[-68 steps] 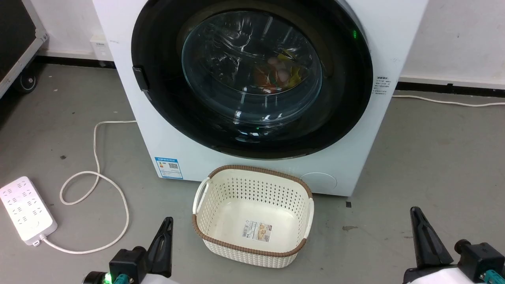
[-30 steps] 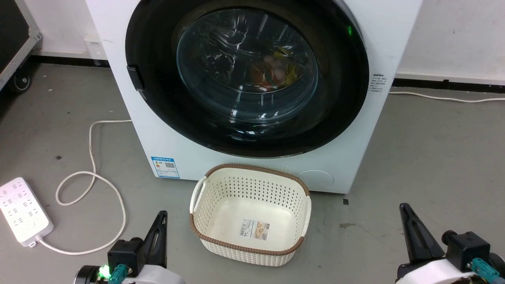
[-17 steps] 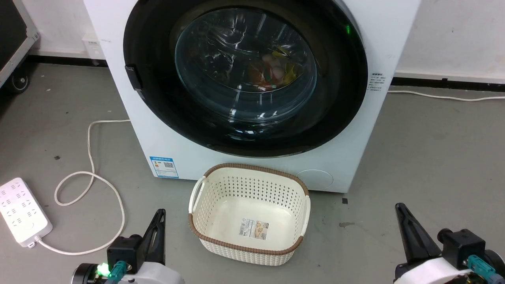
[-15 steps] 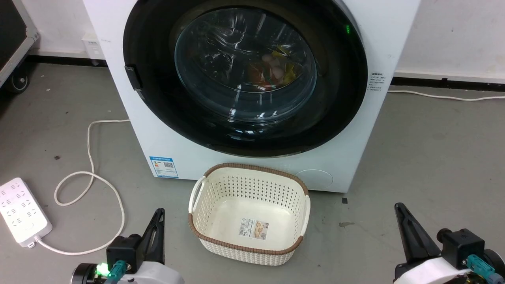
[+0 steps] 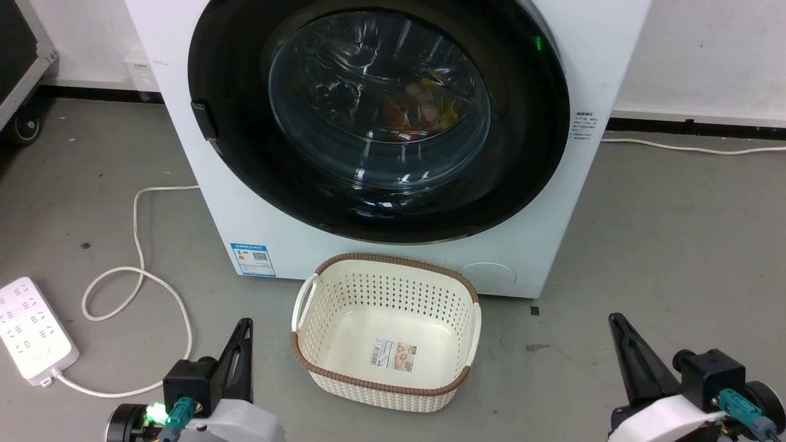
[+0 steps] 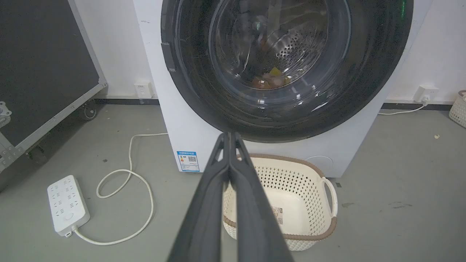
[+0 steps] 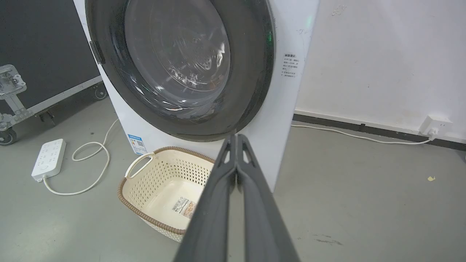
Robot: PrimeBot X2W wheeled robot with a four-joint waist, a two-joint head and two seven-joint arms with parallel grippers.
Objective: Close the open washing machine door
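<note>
The washing machine is a big white box standing on the grey floor in front of me. Its door, with a glossy black rim and a bulging glass centre, lies flat against the machine's front; coloured laundry shows through the glass. The door looks the same in the left wrist view, and the door sits flush in the right wrist view. My left gripper is shut and empty, low near the floor, left of the basket. My right gripper is shut and empty at the lower right, well short of the machine.
A cream perforated basket with a brown rim stands empty on the floor just before the machine. A white power strip and its looping cable lie at the left. A black wheeled case stands further left.
The head view has drifted slightly, so the whole picture shifts up and left. The door stays flat against the machine and both grippers stay shut and low.
</note>
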